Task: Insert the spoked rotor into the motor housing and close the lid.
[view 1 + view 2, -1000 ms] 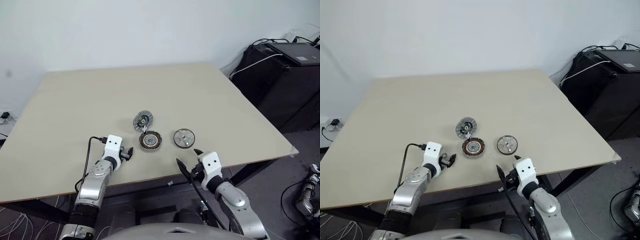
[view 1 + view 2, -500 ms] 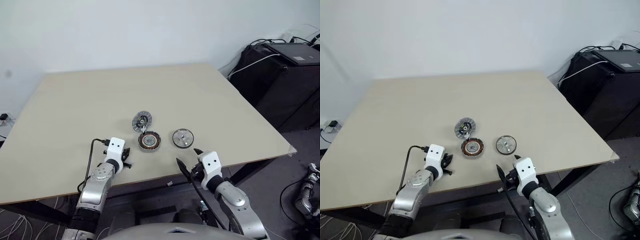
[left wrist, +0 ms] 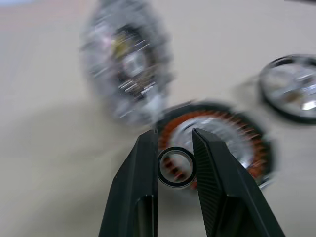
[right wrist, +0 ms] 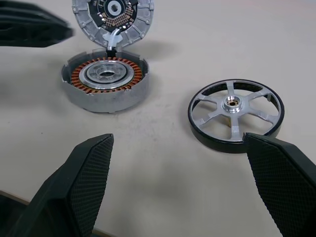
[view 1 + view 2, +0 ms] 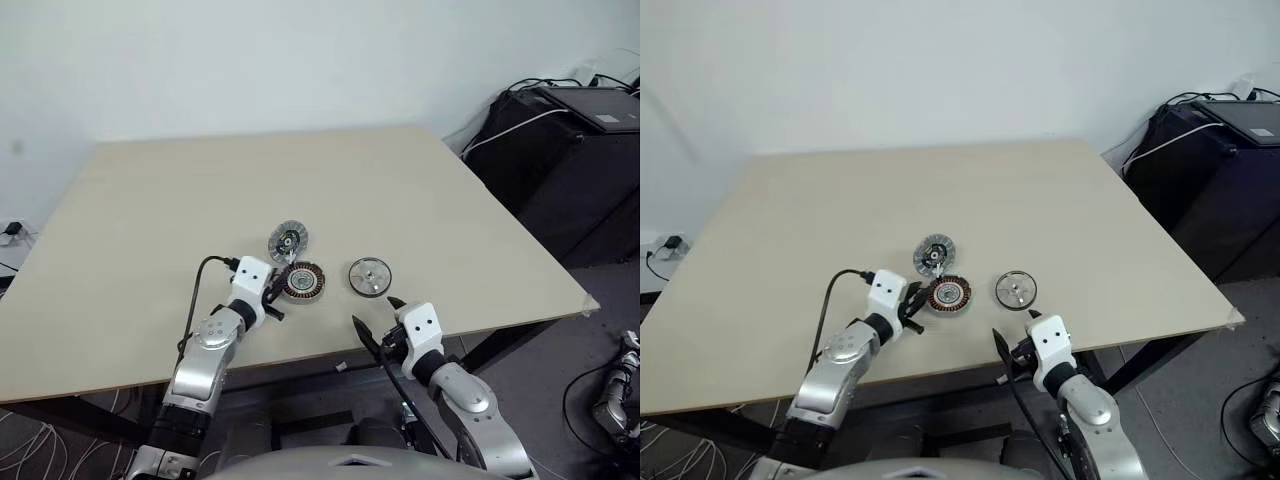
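The motor housing (image 5: 300,281), a grey cup ringed with coppery windings, sits on the table near its front edge. Just behind it is the lid (image 5: 287,240), its dark-hubbed face showing, joined to the housing by a short white wire. To the right lies the spoked rotor (image 5: 369,276), flat on the table. My left gripper (image 3: 174,148) is shut on a small dark ring (image 3: 176,167) and hovers close to the housing's (image 3: 217,143) left side. My right gripper (image 4: 177,140) stands open at the table's front edge, short of the rotor (image 4: 235,114) and housing (image 4: 106,84).
The beige table (image 5: 200,180) stretches wide behind and to the left of the parts. A black cabinet (image 5: 570,150) with cables stands off the table's right side. A black cable (image 5: 200,290) loops from my left wrist.
My left gripper has shut on the small ring, risen off the table and moved right, up to the housing. The right arm has not moved.
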